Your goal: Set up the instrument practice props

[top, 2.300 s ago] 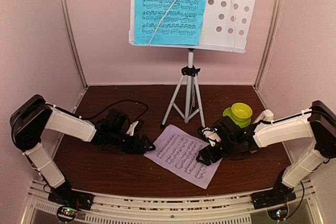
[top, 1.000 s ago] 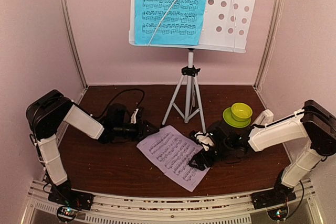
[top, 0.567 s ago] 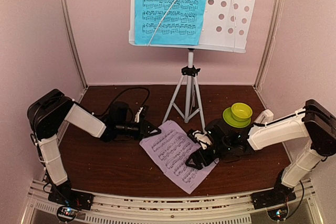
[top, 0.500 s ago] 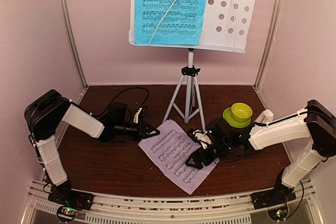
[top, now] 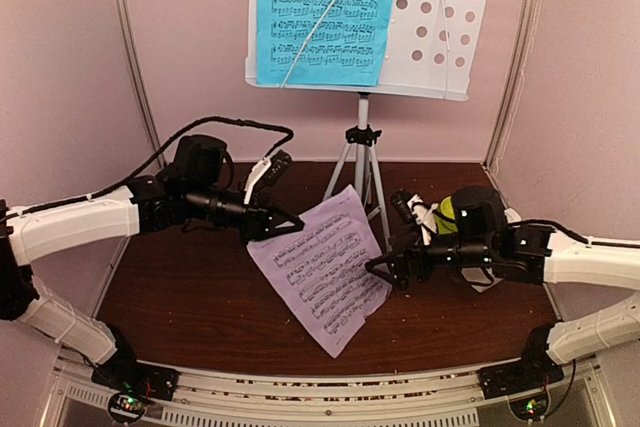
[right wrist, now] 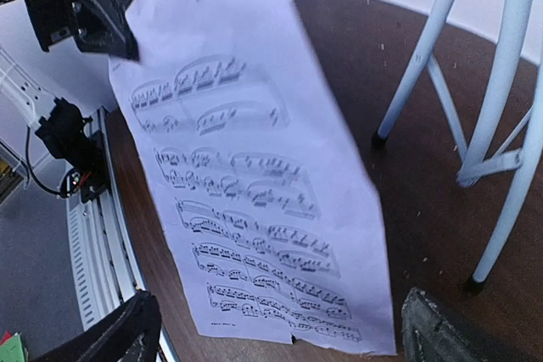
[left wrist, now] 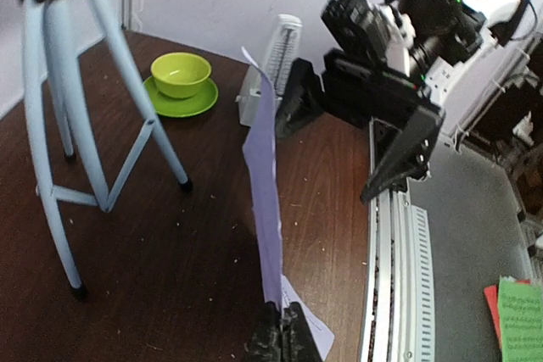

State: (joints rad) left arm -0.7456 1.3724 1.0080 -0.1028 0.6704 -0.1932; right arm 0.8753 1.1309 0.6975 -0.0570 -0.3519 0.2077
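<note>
i count one cyan sheet [top: 320,12], one lilac sheet [top: 320,267], one stand [top: 440,22], one metronome [left wrist: 284,44], one cup [left wrist: 181,74] and one saucer [left wrist: 174,108].

The upper edge crops the music-stand desk [top: 440,37] and cyan sheet [top: 320,17].

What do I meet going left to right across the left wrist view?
Grey metal tripod legs → lime-green cup on its saucer → lilac paper music sheet, seen edge-on → black right hand, open.
</note>
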